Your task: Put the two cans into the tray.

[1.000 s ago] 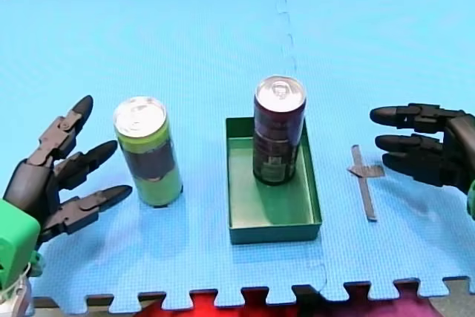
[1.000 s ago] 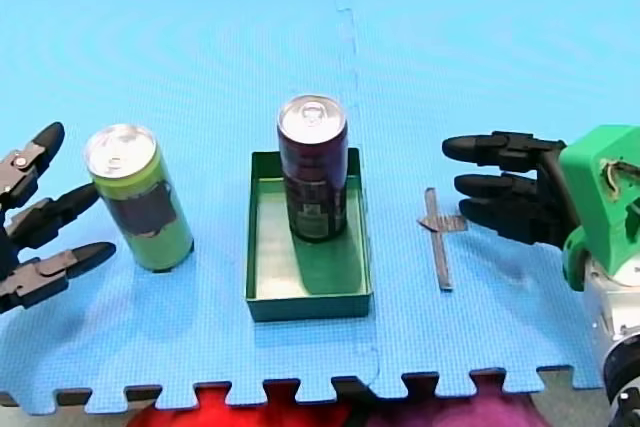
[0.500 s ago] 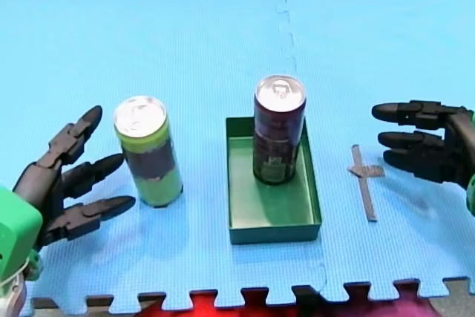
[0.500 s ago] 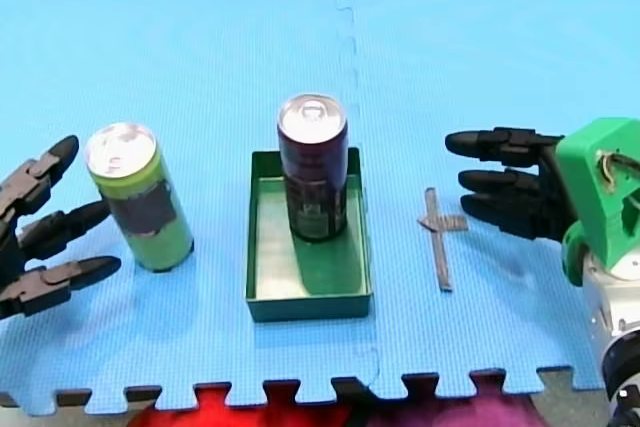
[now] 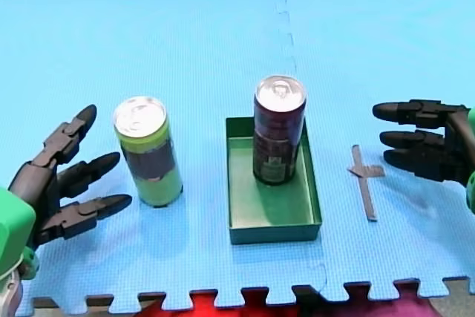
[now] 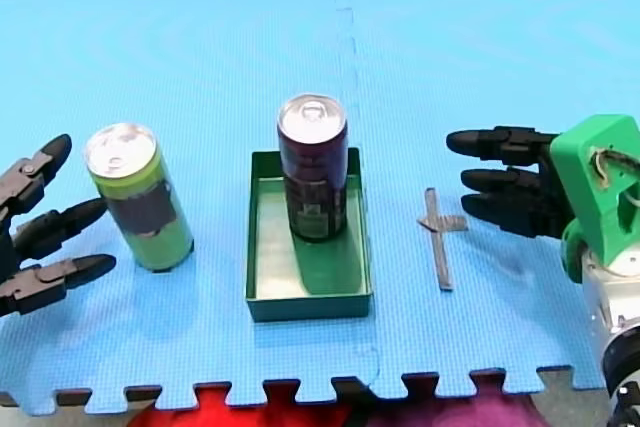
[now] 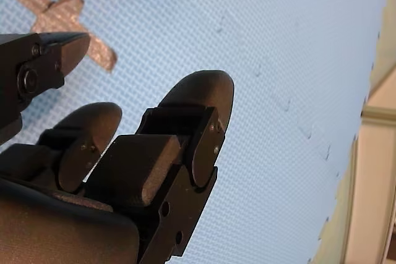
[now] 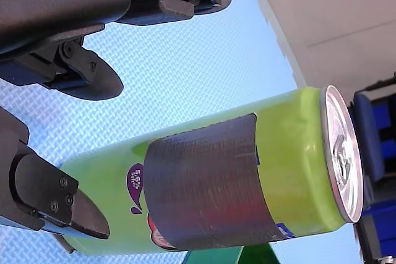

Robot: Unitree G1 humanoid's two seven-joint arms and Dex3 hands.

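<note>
1. Nearest, at the front left of the blue interlocking foam mat (image 5: 185,50), the robot's left hand (image 5: 59,183) holds nothing. Its fingers are uncurled and reach toward the can beside it, with the tips close to the can but clear of it.
2. That lime-green aluminium drink can with a dark band round its middle (image 5: 148,154) stands upright on the mat. It is left of the tray, outside it and not touching it.
3. The shallow green rectangular metal tray (image 5: 274,231) sits mid-mat, and its near half is bare.
4. To the tray's right, a grey tape strip with a short crosspiece (image 5: 364,180) lies flat on the mat. Just right of it is the robot's right hand (image 5: 423,142), also empty and uncurled, its fingertips aimed toward the tray.
5. Farther back, a dark maroon drink can (image 5: 278,135) stands upright inside the tray, at its far end.
6. Beyond the tray, a jigsaw seam in the mat runs away toward the far edge.
</note>
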